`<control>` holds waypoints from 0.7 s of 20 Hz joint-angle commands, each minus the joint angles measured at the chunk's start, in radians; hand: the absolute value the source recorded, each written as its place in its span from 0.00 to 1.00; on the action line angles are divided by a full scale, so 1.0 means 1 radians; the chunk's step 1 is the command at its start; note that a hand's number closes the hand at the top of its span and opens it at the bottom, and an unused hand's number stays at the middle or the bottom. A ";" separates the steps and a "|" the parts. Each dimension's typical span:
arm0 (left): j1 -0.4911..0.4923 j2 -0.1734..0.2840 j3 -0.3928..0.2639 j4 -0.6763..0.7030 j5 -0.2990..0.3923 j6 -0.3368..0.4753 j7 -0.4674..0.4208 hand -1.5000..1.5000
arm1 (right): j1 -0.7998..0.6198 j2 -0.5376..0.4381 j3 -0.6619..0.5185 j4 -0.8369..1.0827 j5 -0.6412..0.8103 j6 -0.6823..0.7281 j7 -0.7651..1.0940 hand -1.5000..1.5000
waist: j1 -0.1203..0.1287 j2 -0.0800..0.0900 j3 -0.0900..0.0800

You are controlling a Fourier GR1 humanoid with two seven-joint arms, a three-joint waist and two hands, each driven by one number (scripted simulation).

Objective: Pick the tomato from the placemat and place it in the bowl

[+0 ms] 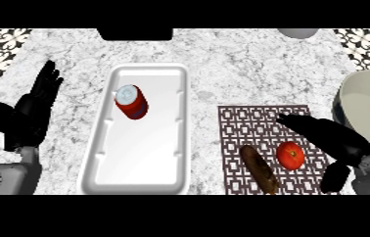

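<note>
Tomato (290, 155): lying on the patterned placemat (249, 121) at near right, just right of a brown sausage-like item (259, 169). My right robot hand (329, 135) is hovering beside it, fingers spread wide, holding nothing. Bowl (354, 101): sitting at the right edge, partly cut off. My left robot hand (36, 106) is resting open at the left. White tray (101, 148) is carrying a red can (131, 102) on the marble surface (239, 69).
</note>
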 commanded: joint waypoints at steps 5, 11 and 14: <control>0.018 -0.056 0.014 -0.032 -0.056 -0.019 -0.007 0.50 | 0.006 0.067 -0.025 0.179 0.135 -0.120 -0.137 0.00 | 0.002 0.001 0.000; 0.057 -0.047 0.083 -0.038 -0.032 -0.088 -0.008 0.50 | -0.031 0.165 -0.035 0.190 0.187 -0.082 -0.063 0.00 | 0.005 0.000 0.000; -0.050 -0.080 0.056 0.049 -0.082 -0.048 -0.008 0.50 | -0.040 0.168 -0.013 0.195 0.168 0.020 -0.064 1.00 | -0.001 0.001 0.000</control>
